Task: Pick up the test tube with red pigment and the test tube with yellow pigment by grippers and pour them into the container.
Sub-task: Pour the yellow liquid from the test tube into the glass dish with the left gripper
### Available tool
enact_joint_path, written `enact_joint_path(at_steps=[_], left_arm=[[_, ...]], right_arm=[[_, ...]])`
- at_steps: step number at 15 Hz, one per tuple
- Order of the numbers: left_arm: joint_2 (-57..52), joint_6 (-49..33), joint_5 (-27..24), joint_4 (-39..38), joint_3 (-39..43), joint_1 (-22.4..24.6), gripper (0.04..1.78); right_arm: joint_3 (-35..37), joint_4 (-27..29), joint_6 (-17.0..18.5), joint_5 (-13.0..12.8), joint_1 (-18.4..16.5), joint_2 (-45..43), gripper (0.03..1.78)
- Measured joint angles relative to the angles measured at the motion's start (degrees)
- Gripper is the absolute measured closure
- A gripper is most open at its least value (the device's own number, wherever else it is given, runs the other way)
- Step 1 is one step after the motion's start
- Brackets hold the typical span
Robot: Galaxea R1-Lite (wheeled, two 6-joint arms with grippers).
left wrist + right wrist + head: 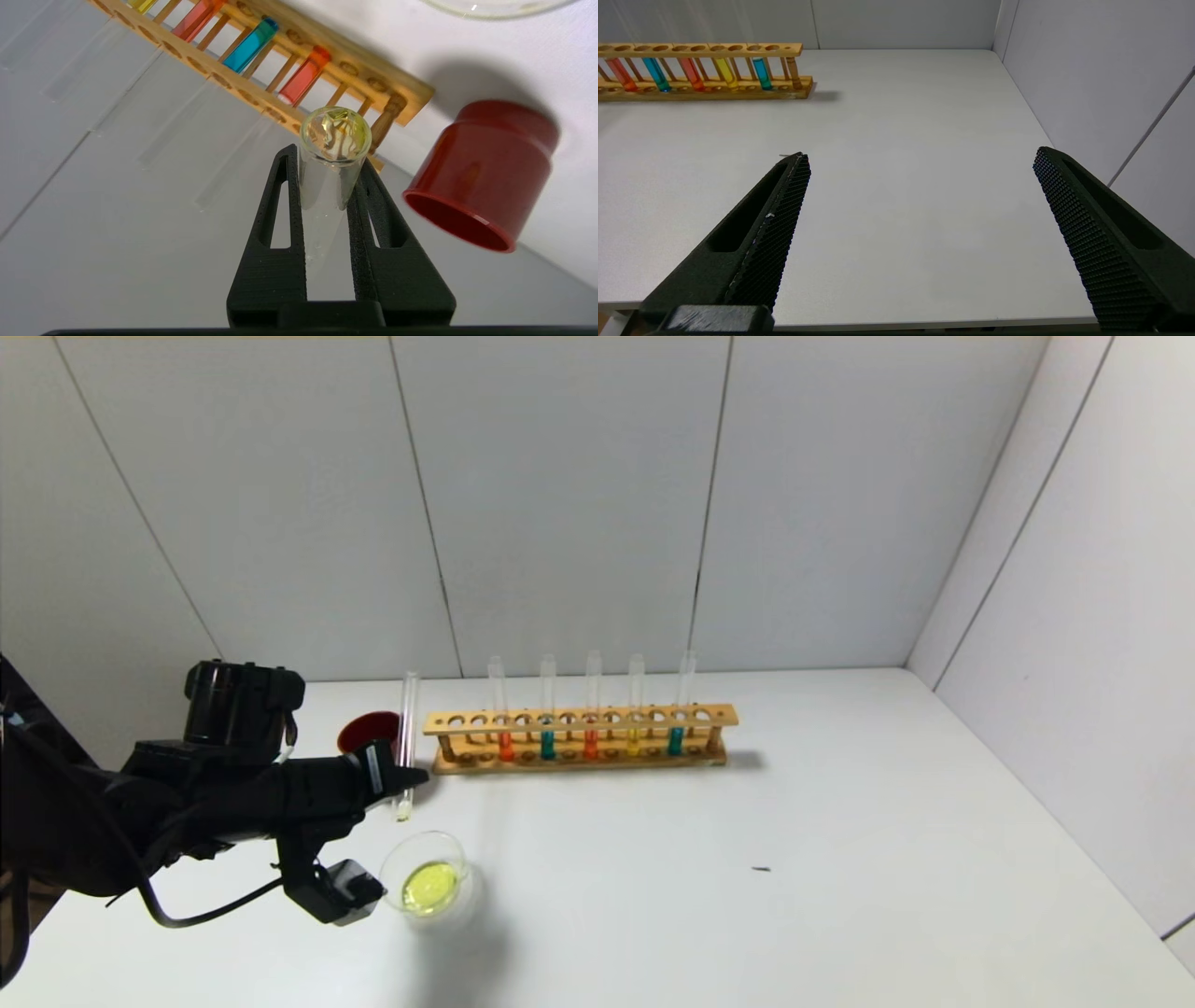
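Tubes: five racked (590,721) (one in left pincer (411,775)).

Could not tell the liquid level inside the slim clear glass tube (407,747) clamped in the black two-fingered left gripper (329,184); only a yellowish trace at its rounded end. Partly hidden behind that gripper: the opaque dark red cup (370,732). Cut off at the left wrist view's edge: the small round clear glass dish (490,5) and the far end of the long wooden tube rack (261,74). Out of sight in the head view: the black right gripper (920,161), its wide-spread fingers cropped at the bases.
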Motion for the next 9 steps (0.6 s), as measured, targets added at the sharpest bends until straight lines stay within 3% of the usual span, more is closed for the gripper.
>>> enact_joint_path(at_steps=[9], left_arm=[[-0.8,1.7,0.0,-0.5,1.0,-0.3,1.51]], right_arm=[[0.0,0.0,0.0,0.0,0.0,0.0,0.06]])
